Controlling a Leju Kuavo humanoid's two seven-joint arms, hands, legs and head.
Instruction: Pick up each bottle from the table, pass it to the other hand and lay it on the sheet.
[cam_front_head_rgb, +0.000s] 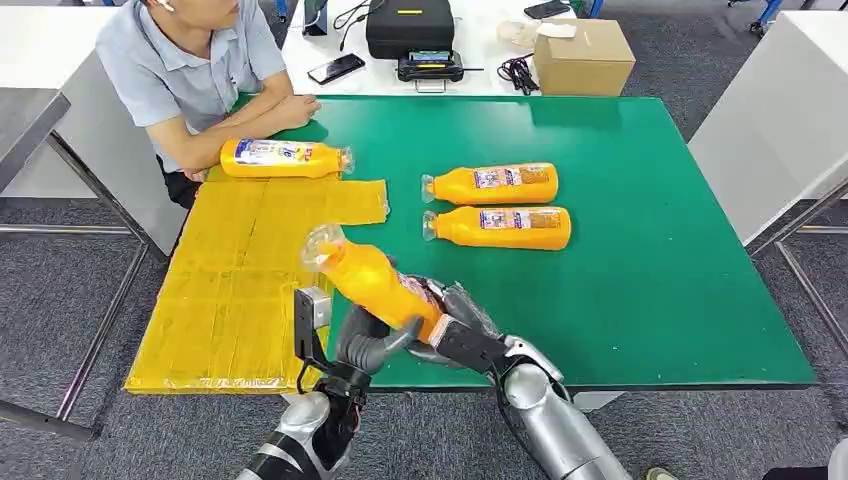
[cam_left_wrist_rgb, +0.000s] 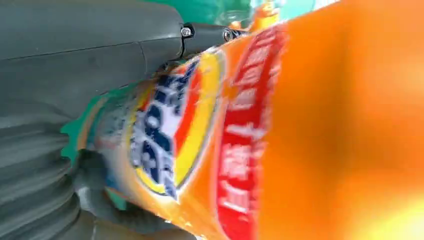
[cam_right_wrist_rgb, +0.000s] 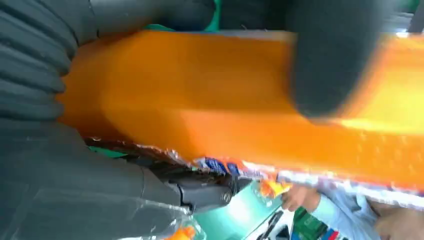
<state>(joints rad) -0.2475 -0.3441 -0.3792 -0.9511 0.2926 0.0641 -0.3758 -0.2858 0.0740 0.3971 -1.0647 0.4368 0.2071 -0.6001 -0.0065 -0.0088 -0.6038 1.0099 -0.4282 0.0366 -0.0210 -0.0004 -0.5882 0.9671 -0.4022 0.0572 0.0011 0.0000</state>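
The bottle (cam_front_head_rgb: 372, 283) is being held by the right hand (cam_front_head_rgb: 452, 318) mid-handover. If released early, it is risking a drop short of the sheet (cam_front_head_rgb: 240, 290).

A blurred orange plastic bottle (cam_left_wrist_rgb: 300, 130) with a red, yellow and blue label lay against the grey ribbed left hand (cam_left_wrist_rgb: 75, 100), green counter (cam_left_wrist_rgb: 210, 10) showing behind.

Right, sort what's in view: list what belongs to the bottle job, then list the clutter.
Job:
held bottle, in right hand
two bottles on the green table
bottle by the sheet
yellow sheet

Clutter:
cardboard box
black case
phone
seated person
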